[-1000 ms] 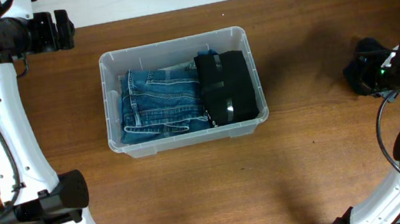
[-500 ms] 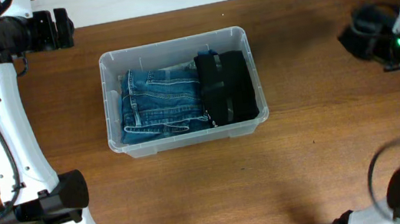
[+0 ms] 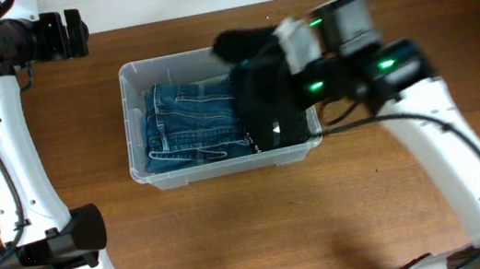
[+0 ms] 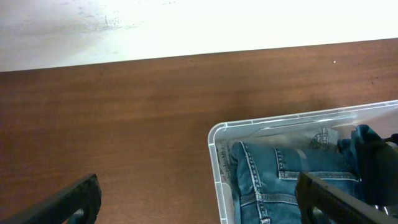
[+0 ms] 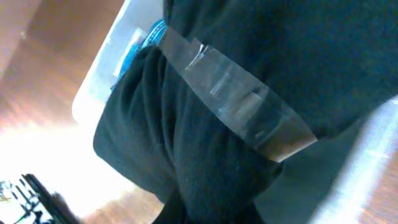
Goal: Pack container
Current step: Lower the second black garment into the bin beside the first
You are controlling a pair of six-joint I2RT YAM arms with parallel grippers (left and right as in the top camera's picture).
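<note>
Clear rounded-corner plastic container (image 3: 225,162) is seen left of centre on wood-grain table (image 3: 235,237). Folded blue denim (image 3: 193,127) and black fabric (image 5: 311,50) with a glossy grey band (image 5: 236,102) are packed inside. A faint print (image 4: 321,137) can't be read. Left gripper (image 3: 73,34) is held upper left, fingers spread wide. Right gripper (image 3: 242,43) is blurred over the container's right end, closed on black cloth.

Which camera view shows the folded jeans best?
The overhead view: the jeans lie almost whole in the left part of the container, beside the black garment. The left wrist view shows only one corner of them; the right wrist view shows only a blue sliver behind black cloth.
</note>
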